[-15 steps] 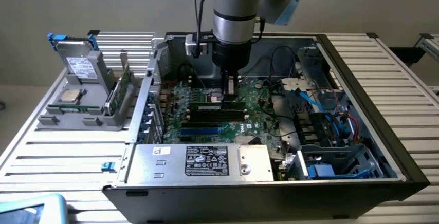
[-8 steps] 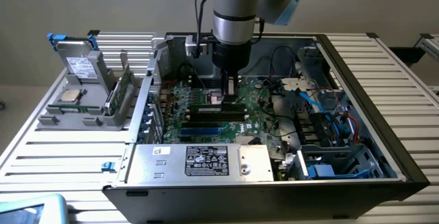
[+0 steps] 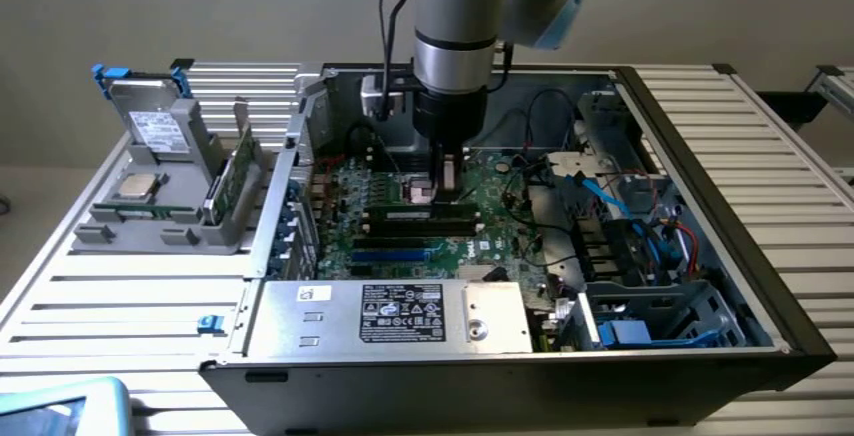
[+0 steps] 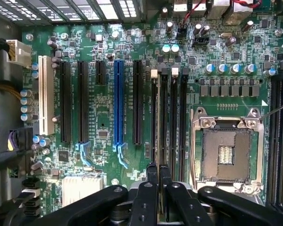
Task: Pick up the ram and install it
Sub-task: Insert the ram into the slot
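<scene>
1. The slatted table (image 3: pixel 120 286) carries an open PC case (image 3: pixel 787 286) lying on its side. A grey rack (image 3: pixel 134 231) sits just beside the case, on the exterior view's left.
2. The motherboard (image 3: pixel 400 241) covers the case floor. A silver box (image 3: pixel 400 316) with a white label runs along the case's near edge.
3. The arm (image 3: pixel 461 36) comes straight down into the case over the middle of the board.
4. In the rack, a silver drive (image 3: pixel 158 131) stands upright at the back.
5. The ram (image 3: pixel 238 181) I can make out is a stick standing on edge at the memory slots, between the gripper's fingers.
6. On the board, four black memory slots (image 4: pixel 169 122) lie side by side. They sit between a long black card slot and the square socket (image 4: pixel 225 153). A blue slot (image 4: pixel 118 103) lies one further out from the socket.
7. The gripper (image 4: pixel 159 168) hangs over the end of those memory slots, above the ones farthest from the socket.
8. Its two fingers (image 4: pixel 152 175) are drawn almost together, with only a thin gap between them. I cannot tell whether they pinch anything.
</scene>
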Controlling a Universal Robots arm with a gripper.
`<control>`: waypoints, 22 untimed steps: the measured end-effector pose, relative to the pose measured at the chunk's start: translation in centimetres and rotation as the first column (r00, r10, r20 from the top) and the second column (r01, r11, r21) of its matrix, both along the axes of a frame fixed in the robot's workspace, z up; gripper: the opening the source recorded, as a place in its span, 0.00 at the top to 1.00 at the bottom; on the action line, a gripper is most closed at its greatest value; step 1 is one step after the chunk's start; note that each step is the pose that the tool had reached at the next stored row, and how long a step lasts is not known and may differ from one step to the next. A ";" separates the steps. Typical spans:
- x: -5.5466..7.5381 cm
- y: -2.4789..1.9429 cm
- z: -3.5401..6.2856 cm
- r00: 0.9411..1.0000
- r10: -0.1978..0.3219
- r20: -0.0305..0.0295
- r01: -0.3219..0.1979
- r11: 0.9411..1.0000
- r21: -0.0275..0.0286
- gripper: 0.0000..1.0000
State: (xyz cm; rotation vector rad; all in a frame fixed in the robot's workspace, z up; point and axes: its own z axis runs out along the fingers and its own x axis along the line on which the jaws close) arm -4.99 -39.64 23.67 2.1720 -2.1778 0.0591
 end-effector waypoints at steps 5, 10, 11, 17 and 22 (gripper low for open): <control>-0.1 -0.04 -0.33 1.000 0.000 0.000 0.000 1.000 0.000 0.86; -0.1 -0.20 -0.48 1.000 0.000 0.000 0.000 1.000 0.000 0.86; -0.1 -0.20 -0.48 1.000 0.001 0.000 -0.001 1.000 0.000 0.86; -0.1 -0.20 -0.59 1.000 0.001 0.000 -0.001 1.000 0.000 0.86; -0.1 -0.21 -0.67 1.000 0.001 0.000 -0.001 1.000 0.000 0.86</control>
